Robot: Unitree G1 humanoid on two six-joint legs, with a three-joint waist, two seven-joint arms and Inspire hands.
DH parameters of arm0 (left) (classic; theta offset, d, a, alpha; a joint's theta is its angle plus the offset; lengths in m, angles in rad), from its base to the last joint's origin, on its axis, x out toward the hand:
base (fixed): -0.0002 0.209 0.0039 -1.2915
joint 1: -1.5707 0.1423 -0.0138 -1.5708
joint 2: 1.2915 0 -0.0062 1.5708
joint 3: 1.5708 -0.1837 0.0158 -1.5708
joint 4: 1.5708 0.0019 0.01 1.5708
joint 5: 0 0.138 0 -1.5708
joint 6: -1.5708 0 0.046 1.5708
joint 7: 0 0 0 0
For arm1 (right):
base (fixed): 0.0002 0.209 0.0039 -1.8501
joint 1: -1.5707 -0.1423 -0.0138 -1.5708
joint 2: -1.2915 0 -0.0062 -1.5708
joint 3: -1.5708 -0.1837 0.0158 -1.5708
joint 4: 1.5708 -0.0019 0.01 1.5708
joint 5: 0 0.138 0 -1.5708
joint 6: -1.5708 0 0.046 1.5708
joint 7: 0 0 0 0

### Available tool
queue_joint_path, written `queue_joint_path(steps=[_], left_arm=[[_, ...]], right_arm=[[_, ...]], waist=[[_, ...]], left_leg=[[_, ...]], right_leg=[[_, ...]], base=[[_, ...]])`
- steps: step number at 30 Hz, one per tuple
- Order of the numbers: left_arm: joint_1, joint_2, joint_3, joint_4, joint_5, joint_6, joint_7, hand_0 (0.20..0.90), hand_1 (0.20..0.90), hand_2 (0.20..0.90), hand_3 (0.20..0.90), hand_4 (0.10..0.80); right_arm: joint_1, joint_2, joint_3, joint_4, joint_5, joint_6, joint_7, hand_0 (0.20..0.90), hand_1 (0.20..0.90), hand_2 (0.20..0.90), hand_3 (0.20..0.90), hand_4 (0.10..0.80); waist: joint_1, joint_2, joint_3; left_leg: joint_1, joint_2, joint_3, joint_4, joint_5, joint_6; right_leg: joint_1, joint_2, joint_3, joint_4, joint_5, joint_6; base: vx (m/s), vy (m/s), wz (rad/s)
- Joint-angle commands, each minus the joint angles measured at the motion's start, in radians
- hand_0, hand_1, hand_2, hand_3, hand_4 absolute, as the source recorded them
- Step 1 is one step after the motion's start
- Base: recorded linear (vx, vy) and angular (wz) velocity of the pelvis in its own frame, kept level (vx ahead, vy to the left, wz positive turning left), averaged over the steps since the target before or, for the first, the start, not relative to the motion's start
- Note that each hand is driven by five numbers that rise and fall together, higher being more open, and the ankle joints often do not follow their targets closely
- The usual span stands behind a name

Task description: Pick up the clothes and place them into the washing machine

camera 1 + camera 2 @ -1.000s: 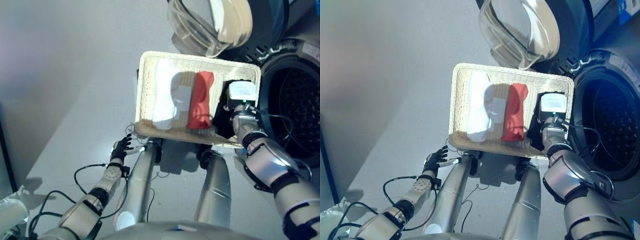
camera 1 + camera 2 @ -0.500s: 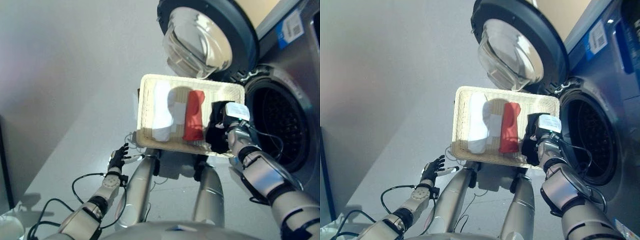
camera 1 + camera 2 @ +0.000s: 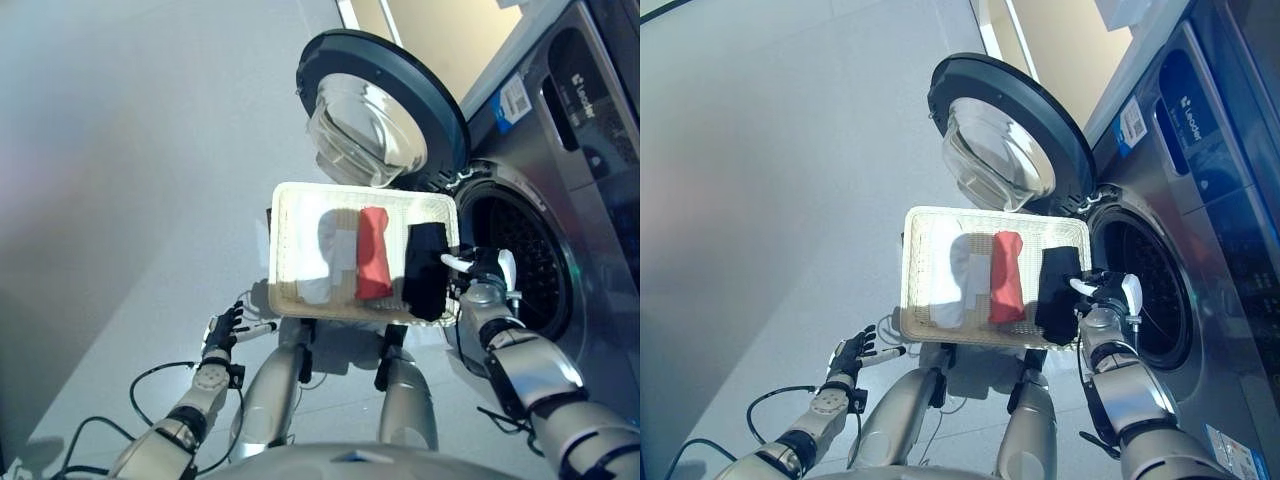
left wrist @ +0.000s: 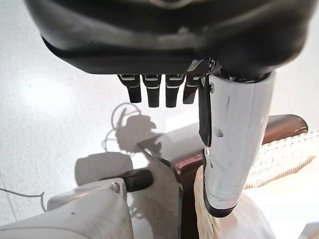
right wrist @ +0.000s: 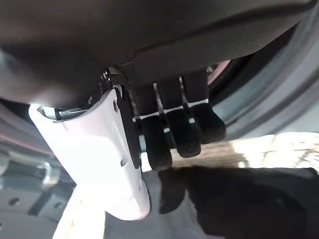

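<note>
**View tilted up; right hand drawn to the basket's edge**

The washing machine (image 3: 1200, 250) now shows much more of its grey front, and its round door (image 3: 1005, 135) stands fully in view, swung open above the basket; this is the camera's shift. The wicker basket (image 3: 923, 222) sits before the open drum (image 3: 1140, 290), holding a white garment (image 3: 948, 285), a red garment (image 3: 1006, 277) and a black garment (image 3: 1056, 285) side by side. The right hand (image 3: 1108, 292), a second ago over the black garment, now sits at the basket's right edge beside it, fingers (image 5: 179, 132) curled loosely, holding nothing. The left hand (image 3: 224, 328) hangs low by the basket's near left corner, fingers (image 4: 149, 92) relaxed, empty.
</note>
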Motion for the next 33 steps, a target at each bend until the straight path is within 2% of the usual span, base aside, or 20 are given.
queue_joint_path(steps=[1,3,8,13,19,23,24,26,33], left_arm=[[0.011,0.005,0.036,0.046,0.017,-0.014,0.026,0.9,0.9,0.9,0.9,0.8],[0.01,0.006,0.037,0.051,0.015,-0.014,0.027,0.9,0.9,0.9,0.9,0.8],[0.003,0.006,0.023,0.073,0.005,-0.016,0.032,0.9,0.9,0.9,0.9,0.8],[0.006,0.014,0.019,0.056,0.008,-0.021,0.044,0.9,0.9,0.9,0.9,0.8],[-0.014,0.031,0.008,0.004,-0.03,-0.041,0.047,0.9,0.9,0.9,0.9,0.8],[-0.058,0.022,-0.01,0.015,-0.069,-0.04,0.049,0.9,0.9,0.9,0.9,0.8],[-0.062,0.02,-0.014,0.006,-0.077,-0.038,0.049,0.9,0.9,0.9,0.9,0.8],[-0.066,0.021,-0.016,-0.001,-0.089,-0.039,0.048,0.9,0.9,0.9,0.9,0.8],[-0.072,0.03,-0.009,-0.022,-0.119,-0.044,0.065,0.9,0.9,0.9,0.9,0.8]], right_arm=[[-0.048,-0.061,0.073,-0.006,-0.056,-0.028,-0.021,0.9,0.9,0.9,0.9,0.8],[-0.054,-0.06,0.09,-0.015,-0.078,-0.025,-0.022,0.9,0.9,0.9,0.9,0.8],[-0.095,-0.065,0.246,-0.049,-0.315,0.032,-0.054,0.9,0.9,0.9,0.9,0.8],[-0.139,-0.078,0.33,-0.049,-0.447,0.071,-0.076,0.9,0.9,0.9,0.9,0.8],[-0.301,-0.141,0.486,-0.036,-0.662,0.129,-0.095,0.9,0.9,0.9,0.9,0.8],[-0.403,-0.179,0.533,-0.018,-0.684,0.143,-0.114,0.9,0.9,0.9,0.9,0.8],[-0.412,-0.183,0.546,-0.016,-0.69,0.147,-0.122,0.9,0.9,0.9,0.9,0.8],[-0.435,-0.193,0.564,-0.008,-0.698,0.152,-0.126,0.9,0.9,0.9,0.9,0.8],[-0.455,-0.191,0.557,0.007,-0.638,0.139,-0.142,0.9,0.9,0.9,0.9,0.8]], waist=[[0.008,0.039,-0.019],[0.008,0.039,-0.015],[0.007,0.033,0.006],[0.015,0.026,0.013],[0.02,0.004,0.06],[0.014,-0.006,0.093],[0.012,-0.009,0.097],[0.009,-0.011,0.107],[0.003,-0.006,0.111]], left_leg=[[-0.085,0.002,-0.039,0.031,0.023,-0.108],[-0.089,0.003,-0.038,0.033,0.025,-0.109],[-0.106,0.007,-0.043,0.033,0.035,-0.114],[-0.114,0.006,-0.046,0.035,0.036,-0.116],[-0.188,0.007,-0.04,0.081,0.029,-0.116],[-0.276,0.009,-0.03,0.161,0.005,-0.111],[-0.289,0.009,-0.035,0.19,-0.038,-0.117],[-0.34,0.01,-0.034,0.238,-0.054,-0.114],[-0.474,0.001,-0.035,0.355,-0.099,-0.104]], right_leg=[[0.0,0.008,-0.026,-0.031,0.058,-0.029],[-0.004,0.01,-0.026,-0.031,0.059,-0.03],[-0.012,0.014,-0.03,-0.038,0.065,-0.031],[-0.016,0.013,-0.031,-0.039,0.069,-0.03],[-0.087,0.018,-0.025,0.001,0.063,-0.037],[-0.175,0.019,-0.018,0.078,0.038,-0.049],[-0.187,0.019,-0.011,0.108,0.001,-0.043],[-0.235,0.017,-0.008,0.157,-0.019,-0.049],[-0.372,0.001,0.01,0.301,-0.07,-0.062]], base=[[-0.02,-0.011,-0.06],[-0.01,-0.006,-0.02],[0.003,-0.008,0.01],[0.013,0.0,0.08],[-0.026,0.003,0.0],[-0.038,0.012,-0.02],[0.05,-0.005,0.05],[0.038,0.001,0.02],[0.006,0.036,0.03]])
